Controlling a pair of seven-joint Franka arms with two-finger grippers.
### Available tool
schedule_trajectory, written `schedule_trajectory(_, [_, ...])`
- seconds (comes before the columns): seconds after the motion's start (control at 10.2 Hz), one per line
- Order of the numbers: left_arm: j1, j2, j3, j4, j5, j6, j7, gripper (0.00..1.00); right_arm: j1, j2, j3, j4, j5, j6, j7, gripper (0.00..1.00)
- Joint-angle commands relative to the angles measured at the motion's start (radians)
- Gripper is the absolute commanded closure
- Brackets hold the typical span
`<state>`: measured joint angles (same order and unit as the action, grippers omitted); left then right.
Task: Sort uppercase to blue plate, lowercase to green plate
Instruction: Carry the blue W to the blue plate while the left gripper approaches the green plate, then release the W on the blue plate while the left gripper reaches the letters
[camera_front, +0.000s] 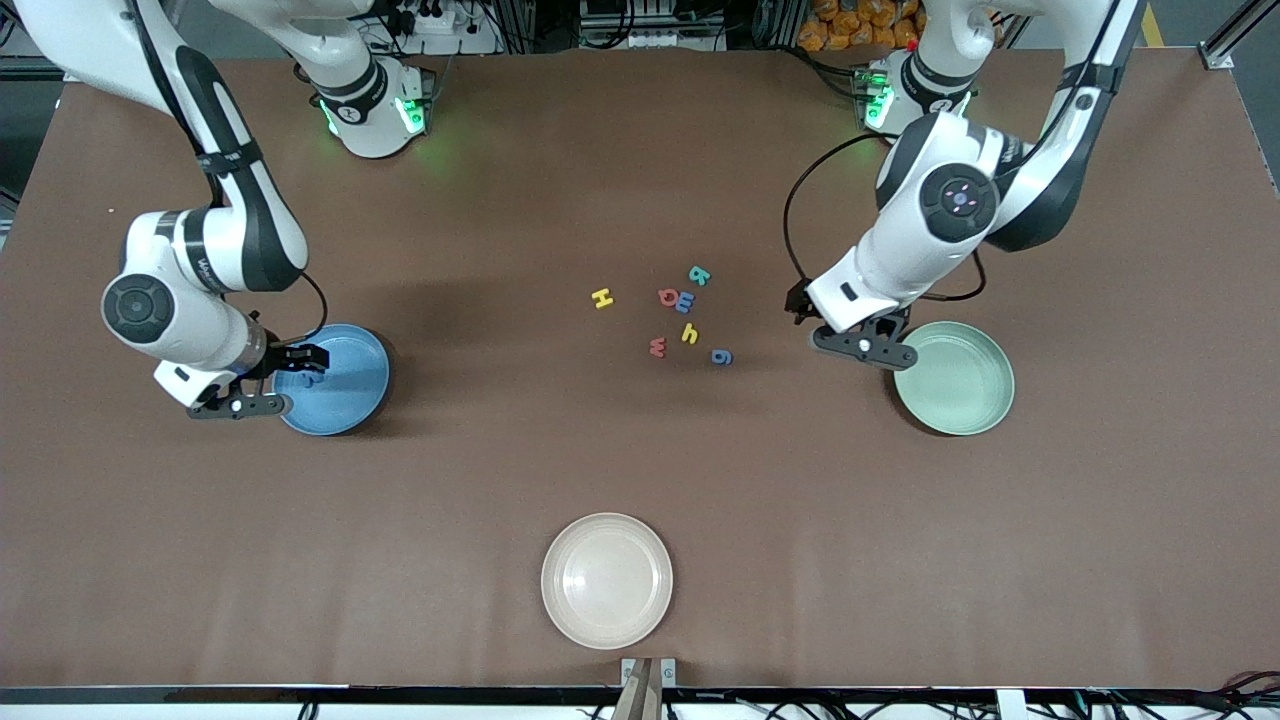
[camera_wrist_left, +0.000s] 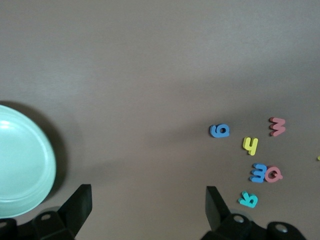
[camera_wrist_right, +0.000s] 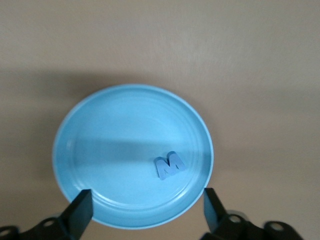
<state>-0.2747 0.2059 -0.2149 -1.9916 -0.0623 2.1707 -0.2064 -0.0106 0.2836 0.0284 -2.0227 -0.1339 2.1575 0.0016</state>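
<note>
Seven loose letters: tiny foam pieces clustered mid-bench, all well apart from every plate.
Landmark: red ring-shaped foam O/Q (camera_front: 668, 296) (camera_wrist_left: 273, 174), centre of cluster.
Blue m: small blue foam letter (camera_front: 685, 302) (camera_wrist_left: 258, 172), touching the ring on the left arm's side.
Teal R: foam capital (camera_front: 699, 275) (camera_wrist_left: 248, 199), near the ring, farther from front cam, toward left arm's end.
Yellow H: foam capital (camera_front: 602, 298), beside the ring toward right arm's end, a little apart from the rest.
Yellow h: small foam letter (camera_front: 690, 333) (camera_wrist_left: 250, 145), nearer front cam than the ring.
Red w: small foam letter (camera_front: 657, 347) (camera_wrist_left: 277, 126), nearer front cam than the ring.
Blue g: small foam letter (camera_front: 721, 356) (camera_wrist_left: 219, 131), nearer front cam than the ring, toward left arm's end.
Blue M: foam capital (camera_front: 312, 378) (camera_wrist_right: 169, 164) lying flat in round sky-blue plastic plate (camera_front: 350, 405) (camera_wrist_right: 105, 145), well apart from the ring at right arm's end.
Green plate: round pale mint plastic (camera_front: 955, 378) (camera_wrist_left: 22, 165), well apart from the ring at left arm's end, holds no letter.
Cream plate: round, beige plastic (camera_front: 606, 580), well apart from the ring, nearest front cam.
Right hand (camera_front: 268, 382) (camera_wrist_right: 145, 210): over blue plate's rim, fingers apart, nothing between them.
Left hand (camera_front: 858, 330) (camera_wrist_left: 149, 205): over bare brown bench (camera_front: 640, 180) just beside green plate, fingers apart, nothing held.
</note>
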Motion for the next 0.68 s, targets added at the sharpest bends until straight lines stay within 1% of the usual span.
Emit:
schedule_trajectory(0.0, [-0.034, 0.058, -0.006, 0.011, 0.029, 0.061, -0.062, 0.00, 0.116, -0.046, 0.004, 0.183, 0.072, -0.238, 0.009, 0.00])
schedule_trajectory(0.1, [-0.049, 0.082, -0.006, 0.016, 0.032, 0.086, -0.085, 0.00, 0.180, -0.066, 0.013, 0.200, 0.111, -0.252, 0.046, 0.00])
schedule_trajectory(0.2, [-0.067, 0.108, -0.006, 0.019, 0.032, 0.116, -0.099, 0.00, 0.219, -0.072, 0.059, 0.200, 0.143, -0.242, 0.129, 0.00])
schedule_trajectory(0.29, [-0.075, 0.130, -0.006, 0.019, 0.032, 0.148, -0.112, 0.00, 0.257, -0.073, 0.102, 0.200, 0.157, -0.226, 0.220, 0.00])
schedule_trajectory(0.49, [-0.103, 0.167, -0.004, 0.020, 0.045, 0.188, -0.128, 0.00, 0.383, -0.052, 0.134, 0.190, 0.160, -0.139, 0.410, 0.00])
schedule_trajectory(0.59, [-0.106, 0.179, -0.004, 0.022, 0.080, 0.202, -0.157, 0.00, 0.440, -0.032, 0.149, 0.188, 0.165, -0.107, 0.507, 0.00])
